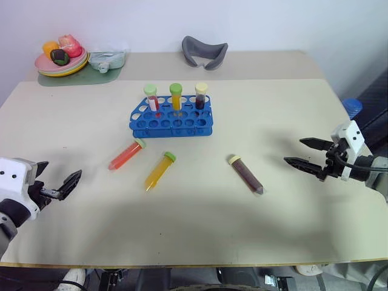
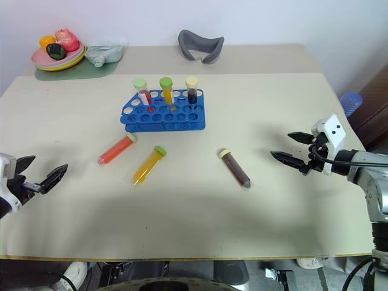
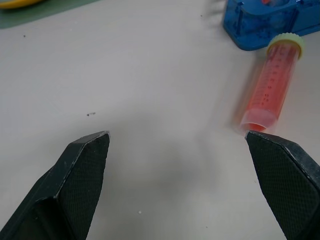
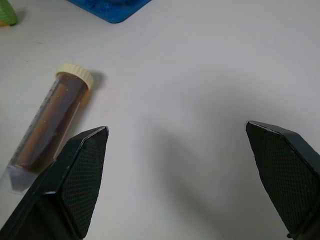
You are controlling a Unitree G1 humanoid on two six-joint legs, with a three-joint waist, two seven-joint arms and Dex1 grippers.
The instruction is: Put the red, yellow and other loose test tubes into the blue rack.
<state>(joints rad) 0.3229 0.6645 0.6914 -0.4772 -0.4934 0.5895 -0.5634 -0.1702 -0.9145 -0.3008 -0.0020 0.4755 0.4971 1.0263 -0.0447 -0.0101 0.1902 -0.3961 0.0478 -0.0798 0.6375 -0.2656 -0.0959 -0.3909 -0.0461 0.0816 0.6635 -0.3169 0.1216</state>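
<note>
I'm looking down over the bench point(image 1: 194, 230) and both arms are hovering above it, holding nothing. My left gripper point(image 1: 59, 182) is sitting with its jaws spread wide, and the red tube point(image 1: 126, 154) is lying on its side ahead of it and toward the middle, well apart from the fingertips. Just past that tube the yellow tube point(image 1: 159, 170) is lying flat too, green cap pointing toward the blue rack point(image 1: 171, 119).

My right gripper point(image 1: 308, 153) is also standing fully spread, pointing inward across the bench. The maroon tube point(image 1: 245, 174) is lying near it, just off its lower finger on the inner side, cream cap turned toward the rack, not touching the gripper.

The rack is standing farther out from both grippers, roughly midway between them, and three capped tubes are already standing upright in its back row. All three loose tubes are resting on the bench in front of it.
</note>
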